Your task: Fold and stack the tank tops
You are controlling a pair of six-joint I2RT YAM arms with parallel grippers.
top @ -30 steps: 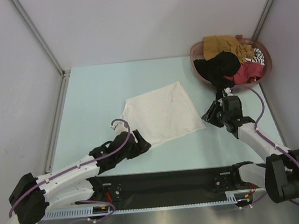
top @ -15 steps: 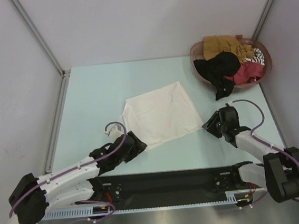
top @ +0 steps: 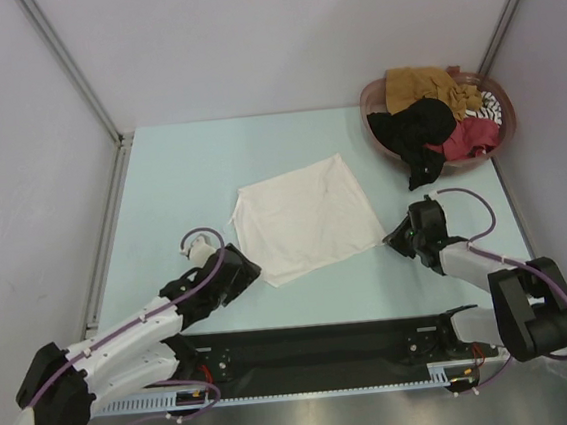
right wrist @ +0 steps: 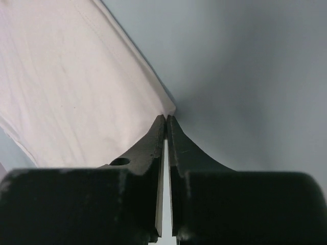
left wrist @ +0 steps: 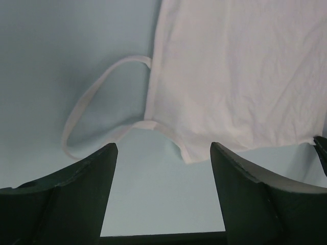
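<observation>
A white tank top (top: 306, 218) lies flat and spread out in the middle of the pale blue table (top: 179, 172). My right gripper (top: 395, 239) sits low at its near-right corner. In the right wrist view its fingers (right wrist: 166, 116) are pressed together, pinching the tip of that corner of the white cloth (right wrist: 66, 87). My left gripper (top: 249, 269) is open just short of the near-left corner. Between its fingers (left wrist: 163, 148) only bare table shows, with the white cloth (left wrist: 235, 76) and a strap loop (left wrist: 84, 99) ahead. Mustard (top: 422, 83), black (top: 411, 130), red (top: 472, 136) and striped (top: 487, 104) tank tops are heaped in the basket.
The round reddish-brown basket (top: 367, 94) stands at the far right corner, with a black garment hanging over its near rim. Metal rails (top: 104, 230) edge the table on the left, and grey walls close it in.
My right gripper dropped toward the white top's near-right corner and shut on it. The left gripper drew back to the left and opened slightly wider. The cloth has barely shifted.
</observation>
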